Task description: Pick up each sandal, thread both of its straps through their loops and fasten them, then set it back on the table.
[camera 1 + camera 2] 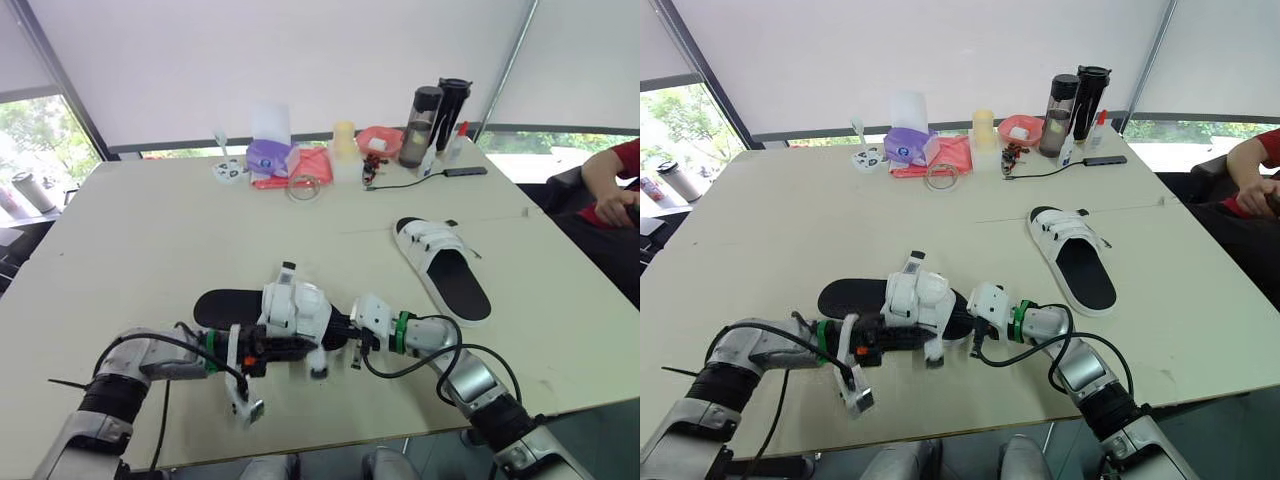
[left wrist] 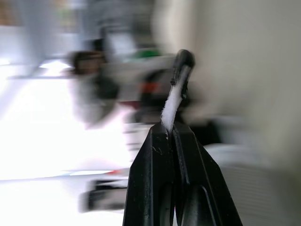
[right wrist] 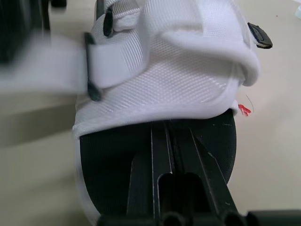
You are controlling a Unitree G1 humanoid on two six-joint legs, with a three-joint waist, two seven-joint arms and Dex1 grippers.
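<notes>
A white sandal with a black sole (image 1: 295, 308) lies on the table's near middle, between my two arms. My left gripper (image 2: 170, 129) is shut on one of its white straps (image 2: 174, 96), which sticks out past the fingertips. From the other side, my right gripper (image 3: 170, 123) rests shut on the insole at the edge of the white upper (image 3: 174, 70). In the head view the two grippers meet at the sandal, left (image 1: 300, 346) and right (image 1: 342, 330). A second sandal (image 1: 445, 265) lies flat on the table to the right, sole down.
Along the table's far edge stand two dark bottles (image 1: 435, 120), a pink bowl (image 1: 380, 138), a purple pouch (image 1: 268, 155), a red cloth (image 1: 310, 165), a tape roll (image 1: 305, 188) and a black cable (image 1: 420, 180). A person in red (image 1: 615, 190) sits at the right.
</notes>
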